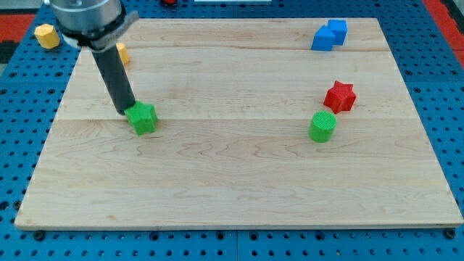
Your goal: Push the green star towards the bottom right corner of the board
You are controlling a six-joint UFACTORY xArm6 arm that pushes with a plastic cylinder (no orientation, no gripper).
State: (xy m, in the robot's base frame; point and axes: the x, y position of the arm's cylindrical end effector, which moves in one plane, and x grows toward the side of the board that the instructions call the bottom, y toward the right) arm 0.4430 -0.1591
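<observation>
- Across most of the view lies the wooden board (pixel 239 181), pale and planked, resting on a blue pegboard table (pixel 22 109) that shows on all sides of it.
- At the view's upper left, the arm's grey housing (pixel 87 18) carries the dark rod (pixel 114 72), which slants down toward the view's right.
- My tip (pixel 127 112) rests on the board, touching or just beside the upper-left edge of the green star; the rod is plain, with no jaws to stand apart or together.
- Two blue blocks (pixel 329 35), a triangle and a cube, sit near the board's top right.
- The green star (pixel 143 118) lies in the board's left half, about mid-height, well apart from the bottom right corner.
- The green cylinder (pixel 322 126) stands upright right of centre.
- The red star (pixel 339 96) lies just beside the cylinder, toward the view's upper right.
- A yellow block (pixel 46 35) lies off the board at the upper left.
- An orange-yellow block (pixel 122 53) peeks out from behind the rod; its shape is hidden.
</observation>
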